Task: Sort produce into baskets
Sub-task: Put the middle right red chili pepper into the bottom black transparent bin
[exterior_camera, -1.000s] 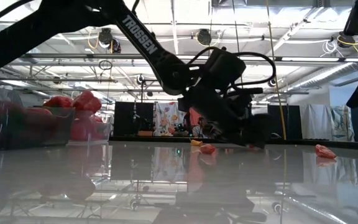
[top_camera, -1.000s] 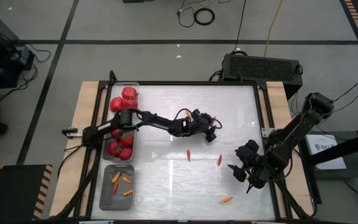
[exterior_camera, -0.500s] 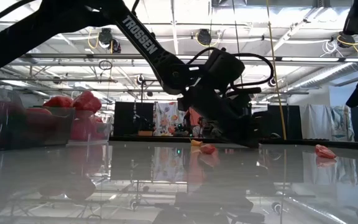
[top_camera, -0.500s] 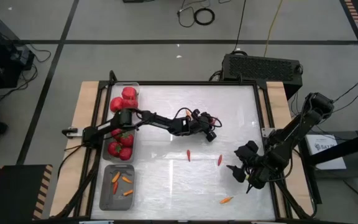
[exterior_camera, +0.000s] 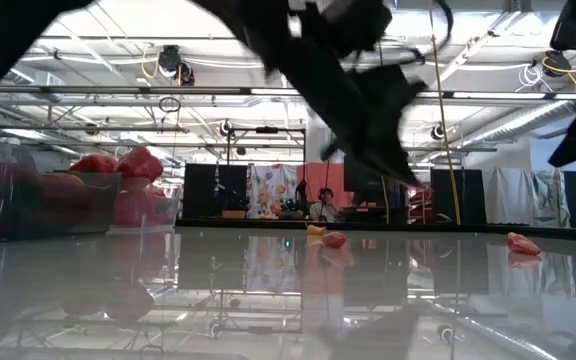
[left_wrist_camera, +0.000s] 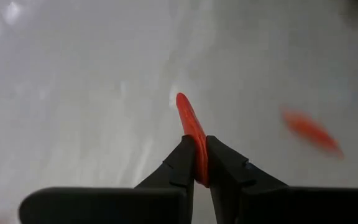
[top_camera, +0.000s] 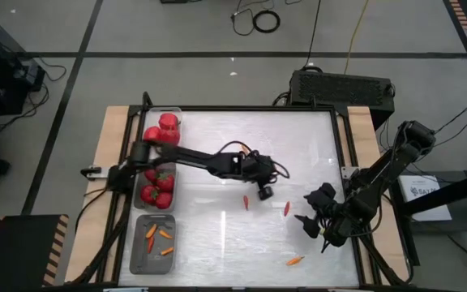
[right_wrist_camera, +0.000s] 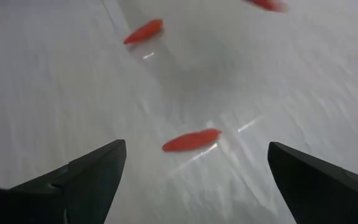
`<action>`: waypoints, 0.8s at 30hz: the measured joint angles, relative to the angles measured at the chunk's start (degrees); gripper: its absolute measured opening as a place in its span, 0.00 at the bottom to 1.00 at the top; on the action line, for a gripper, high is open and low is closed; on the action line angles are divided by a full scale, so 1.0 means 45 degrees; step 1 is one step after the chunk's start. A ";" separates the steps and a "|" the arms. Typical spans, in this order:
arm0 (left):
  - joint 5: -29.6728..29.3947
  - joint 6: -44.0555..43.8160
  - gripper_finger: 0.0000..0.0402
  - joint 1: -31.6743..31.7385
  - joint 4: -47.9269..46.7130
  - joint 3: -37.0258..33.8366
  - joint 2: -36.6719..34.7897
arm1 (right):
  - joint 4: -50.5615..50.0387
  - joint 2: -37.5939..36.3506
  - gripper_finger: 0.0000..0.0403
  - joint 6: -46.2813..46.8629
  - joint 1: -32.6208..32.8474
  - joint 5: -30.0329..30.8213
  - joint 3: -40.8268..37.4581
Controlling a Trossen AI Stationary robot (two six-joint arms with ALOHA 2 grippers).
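High: left gripper (top_camera: 263, 191) has swung from table centre toward 6 o'clock, beside a loose chili (top_camera: 246, 202).
Left wrist: fingers now clenched on a chili pepper (left_wrist_camera: 191, 127); lift, then carry to the chili bin (top_camera: 139, 253).
Right wrist: right gripper (right_wrist_camera: 194, 168) waits agape over another chili (right_wrist_camera: 191, 140).

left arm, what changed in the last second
The left gripper shut its jaws on a chili and moved across the table. The right arm stayed put, jaws open; the loose chilies did not move.
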 joint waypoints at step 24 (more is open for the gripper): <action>0.0219 -0.9432 0.09 -0.7823 -1.6067 -0.2105 -0.6051 | 0.8302 0.2214 0.95 -0.7251 -0.1147 0.1776 -0.0005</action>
